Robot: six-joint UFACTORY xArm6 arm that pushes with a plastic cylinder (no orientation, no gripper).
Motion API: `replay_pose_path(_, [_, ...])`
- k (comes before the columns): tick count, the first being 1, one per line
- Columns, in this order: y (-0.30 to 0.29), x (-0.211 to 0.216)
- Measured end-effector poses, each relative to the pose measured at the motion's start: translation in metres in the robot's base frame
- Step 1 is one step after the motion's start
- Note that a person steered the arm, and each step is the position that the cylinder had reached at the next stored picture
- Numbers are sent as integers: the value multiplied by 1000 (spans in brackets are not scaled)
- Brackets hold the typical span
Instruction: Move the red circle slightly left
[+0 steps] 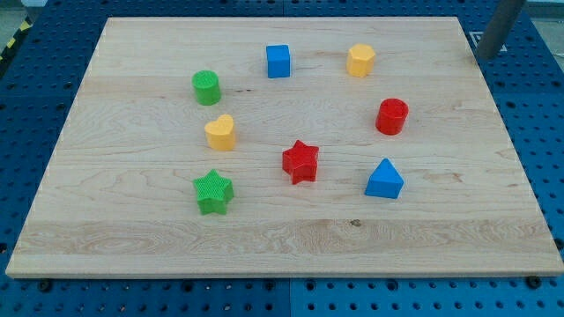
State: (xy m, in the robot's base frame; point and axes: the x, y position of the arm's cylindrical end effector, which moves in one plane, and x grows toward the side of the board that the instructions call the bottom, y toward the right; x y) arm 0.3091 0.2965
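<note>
The red circle (392, 116) stands on the wooden board (458, 220), right of centre. My tip (487, 57) is at the view's top right, just off the board's right edge, up and to the right of the red circle and well apart from it. The yellow hexagon (360, 61) lies above and left of the red circle. The blue triangle (384, 180) lies below it. The red star (300, 161) lies to its lower left.
A blue cube (278, 61) sits near the top centre. A green circle (206, 87), a yellow heart (220, 133) and a green star (212, 192) stand on the left half. A blue pegboard (546, 106) surrounds the board.
</note>
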Motion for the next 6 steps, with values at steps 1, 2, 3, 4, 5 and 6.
replay_pose_path(1, [-46,4])
replay_pose_path(2, [-49,29])
replay_pose_path(3, [-76,81])
replay_pose_path(4, [-102,107])
replay_pose_path(5, [-113,107])
replay_pose_path(6, [-141,107])
